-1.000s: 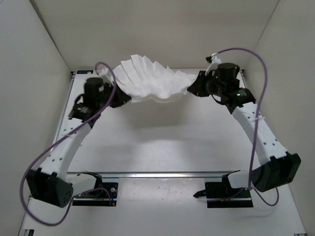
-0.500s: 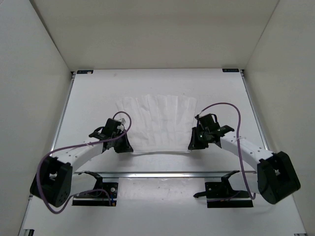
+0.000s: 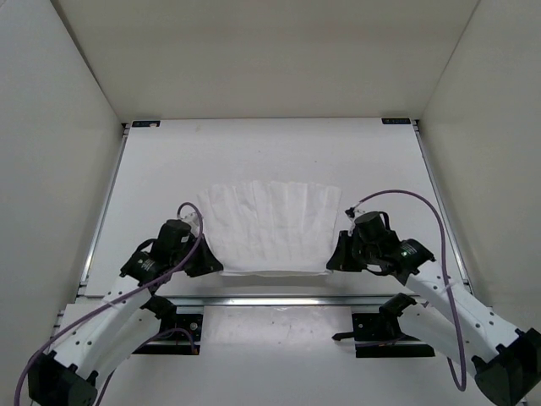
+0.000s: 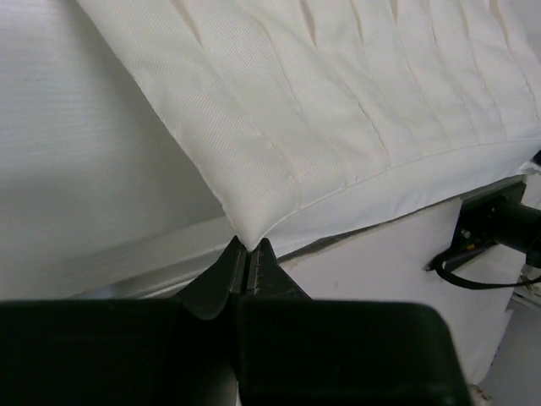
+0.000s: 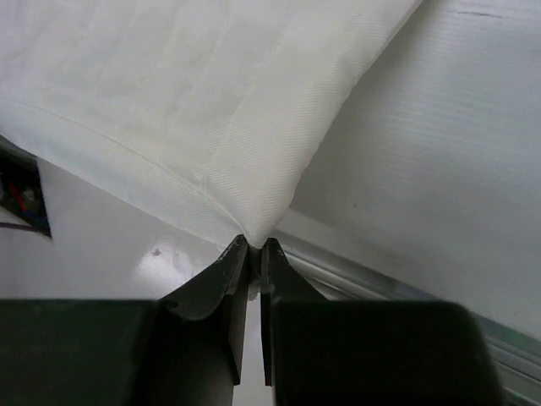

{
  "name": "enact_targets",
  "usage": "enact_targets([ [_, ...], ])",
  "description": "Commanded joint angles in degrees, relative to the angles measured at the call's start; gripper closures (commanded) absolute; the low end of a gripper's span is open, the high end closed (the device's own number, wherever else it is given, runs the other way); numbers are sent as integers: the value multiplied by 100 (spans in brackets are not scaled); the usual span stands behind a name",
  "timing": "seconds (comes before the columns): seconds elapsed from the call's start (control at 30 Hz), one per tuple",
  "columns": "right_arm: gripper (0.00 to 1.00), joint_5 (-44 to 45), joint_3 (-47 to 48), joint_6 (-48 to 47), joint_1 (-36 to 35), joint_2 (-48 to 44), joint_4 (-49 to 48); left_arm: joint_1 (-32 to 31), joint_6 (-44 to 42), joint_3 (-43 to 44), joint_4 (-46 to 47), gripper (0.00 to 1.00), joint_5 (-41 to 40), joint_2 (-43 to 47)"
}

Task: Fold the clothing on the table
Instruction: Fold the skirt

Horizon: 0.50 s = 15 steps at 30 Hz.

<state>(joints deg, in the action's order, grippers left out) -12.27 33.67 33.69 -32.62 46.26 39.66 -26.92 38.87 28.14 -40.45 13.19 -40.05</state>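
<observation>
Clothing (image 3: 266,228) down from aloft, near corners inside left gripper (image 4: 247,252), right gripper (image 5: 252,248).

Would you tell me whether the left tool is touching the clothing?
Touching: the left wrist view shows the left tool pinching a corner of the clothing.

This is a robotics lab cell built for arm trials, not a home or a shop. A matte white table (image 3: 270,161) is boxed in by plain white panels: a left wall (image 3: 51,169), a back wall (image 3: 270,59) and a right wall (image 3: 490,152), which meet its left, far and right edges. A small black bracket (image 3: 145,123) marks its far-left corner and a second bracket (image 3: 396,122) its far-right corner. A metal rail (image 3: 279,299) runs across near the near edge. Just in front of it, two black mounts (image 3: 173,328) carry a white left arm (image 3: 106,326) and right arm (image 3: 444,309), set side by side. Purple cables (image 3: 404,193) loop loosely off the arms. The light is flat and even.
</observation>
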Motion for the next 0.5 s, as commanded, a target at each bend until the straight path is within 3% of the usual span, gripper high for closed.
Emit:
enact_targets([
  [0.0, 100, 85, 350, 138, 53, -651, 910, 20, 261, 288, -666, 100, 148, 427],
  [0.13, 100, -590, 622, -64, 484, -1171, 1492, 195, 262, 525, -1131, 100, 324, 770],
  [0.27, 99, -882, 1508, -336, 1019, -1435, 2211, 388, 227, 1113, -1369, 100, 413, 824],
  [0.47, 100, -1882, 1239, -1339, 2425, -1084, 2047, 723, 217, 878, -291, 100, 886, 131],
])
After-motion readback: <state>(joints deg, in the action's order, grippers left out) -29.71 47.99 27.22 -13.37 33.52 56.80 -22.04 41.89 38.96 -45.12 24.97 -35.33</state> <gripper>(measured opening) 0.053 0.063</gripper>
